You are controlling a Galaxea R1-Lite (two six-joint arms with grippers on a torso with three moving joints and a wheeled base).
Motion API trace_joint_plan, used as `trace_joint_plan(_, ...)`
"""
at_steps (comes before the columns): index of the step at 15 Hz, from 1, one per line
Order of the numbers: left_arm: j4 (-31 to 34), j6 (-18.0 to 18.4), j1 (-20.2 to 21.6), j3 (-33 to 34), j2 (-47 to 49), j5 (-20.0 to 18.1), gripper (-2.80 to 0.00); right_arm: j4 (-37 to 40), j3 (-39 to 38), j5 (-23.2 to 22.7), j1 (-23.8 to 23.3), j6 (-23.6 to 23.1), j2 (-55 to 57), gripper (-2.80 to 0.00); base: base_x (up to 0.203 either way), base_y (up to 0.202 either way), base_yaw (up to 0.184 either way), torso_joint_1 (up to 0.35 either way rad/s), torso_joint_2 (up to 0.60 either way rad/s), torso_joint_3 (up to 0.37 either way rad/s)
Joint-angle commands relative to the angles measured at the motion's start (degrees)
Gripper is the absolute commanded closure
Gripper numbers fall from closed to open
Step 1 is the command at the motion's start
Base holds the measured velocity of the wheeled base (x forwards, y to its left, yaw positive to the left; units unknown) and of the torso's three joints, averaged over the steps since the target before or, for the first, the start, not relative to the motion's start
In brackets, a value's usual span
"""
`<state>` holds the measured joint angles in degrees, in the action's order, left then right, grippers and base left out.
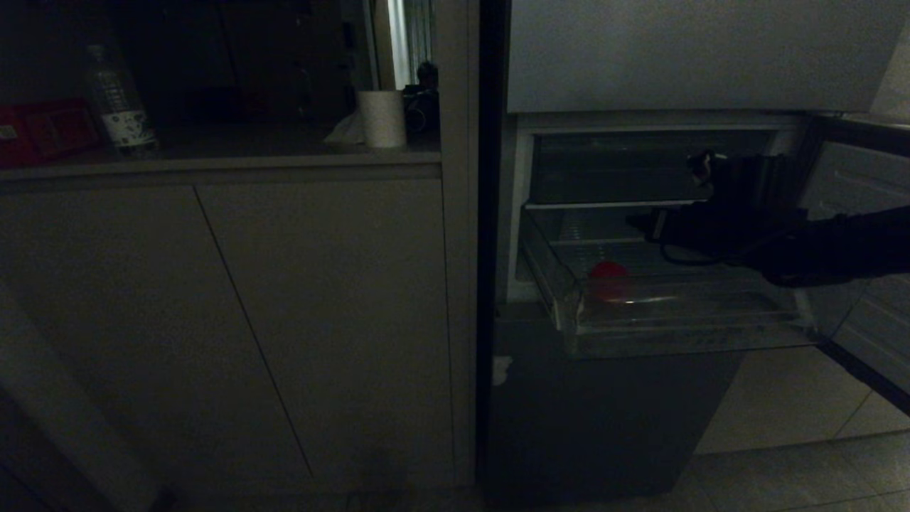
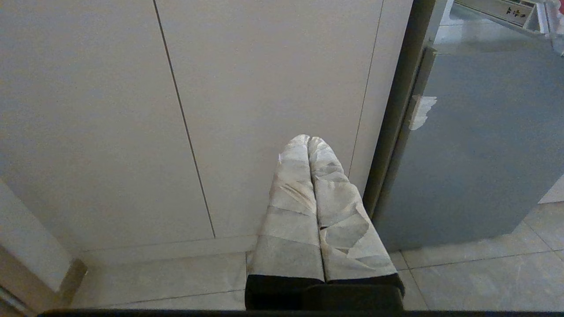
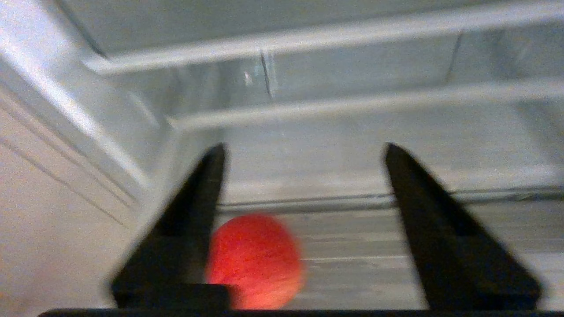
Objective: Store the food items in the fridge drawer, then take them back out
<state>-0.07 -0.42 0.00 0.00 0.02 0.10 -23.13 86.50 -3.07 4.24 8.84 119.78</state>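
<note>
The clear fridge drawer stands pulled out of the open fridge. One round red food item lies on its ribbed floor, toward the left side. My right arm reaches in from the right, and the right gripper hangs over the drawer, a little above and to the right of the item. In the right wrist view the gripper is open and holds nothing; the red item lies below it, close to one finger. My left gripper is shut and empty, parked low before the cabinet doors.
A darker compartment sits above the drawer. The open fridge door stands at the right. Left of the fridge, a counter over cabinet doors holds a clear bottle, a red package and a paper roll.
</note>
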Motion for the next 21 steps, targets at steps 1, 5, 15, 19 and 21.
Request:
trace_joint_plan(1, 0.0, 0.0, 0.0, 0.0, 0.0, 0.0, 0.0, -0.1, -4.9, 0.2, 0.0, -0.2, -11.3, 0.0, 0.0, 0.0, 0.0, 0.0, 0.0, 0.0)
trace_joint_plan(5, 0.0, 0.0, 0.0, 0.0, 0.0, 0.0, 0.0, 0.0, -27.5, 0.2, -0.5, -2.1, -35.3, 0.0, 0.0, 0.0, 0.0, 0.0, 0.0, 0.0)
trace_joint_plan(15, 0.0, 0.0, 0.0, 0.0, 0.0, 0.1, 0.0, 16.3, -80.7, 0.5, -3.8, -10.4, -104.4, 0.0, 0.0, 0.0, 0.0, 0.0, 0.0, 0.0)
trace_joint_plan(19, 0.0, 0.0, 0.0, 0.0, 0.0, 0.1, 0.0, 26.3, -83.8, 1.0, -3.7, -14.5, -120.2, 0.0, 0.0, 0.0, 0.0, 0.0, 0.0, 0.0)
trace_joint_plan(21, 0.0, 0.0, 0.0, 0.0, 0.0, 0.0, 0.0, 27.4, -84.8, 1.1, -3.7, -14.9, -119.8, 0.0, 0.0, 0.0, 0.0, 0.0, 0.0, 0.0)
